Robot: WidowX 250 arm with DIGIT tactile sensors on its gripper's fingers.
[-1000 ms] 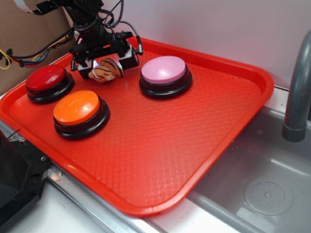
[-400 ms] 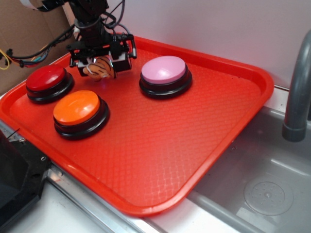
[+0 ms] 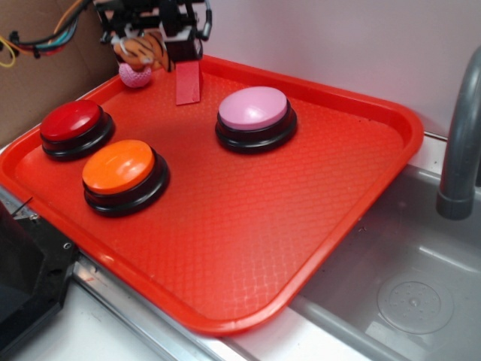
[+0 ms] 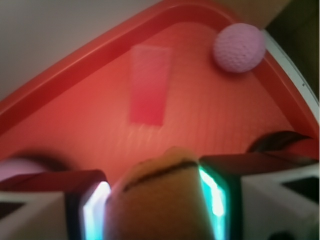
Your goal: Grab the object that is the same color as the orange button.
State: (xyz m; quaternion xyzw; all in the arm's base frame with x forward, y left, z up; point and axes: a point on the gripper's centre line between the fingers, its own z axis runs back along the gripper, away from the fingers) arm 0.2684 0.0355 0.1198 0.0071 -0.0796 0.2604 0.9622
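Observation:
My gripper (image 3: 146,41) hangs above the tray's far left corner, shut on the orange striped plush tiger (image 3: 139,50), which is lifted off the tray. In the wrist view the tiger (image 4: 157,200) fills the gap between both fingers, touching each pad. The orange button (image 3: 120,169) with its black base stands near the tray's front left, well below and in front of the gripper.
A red tray (image 3: 361,105) holds a red button (image 3: 71,122), a pink button (image 3: 254,110), a pink dimpled ball (image 3: 135,75) in the far corner and a red wedge-shaped block. A steel sink (image 3: 406,286) and grey faucet pipe (image 3: 460,150) lie right.
The gripper has risen and moved toward the far left corner, carrying the tiger up off the tray. The pink ball and the red block, hidden before, now show beneath it.

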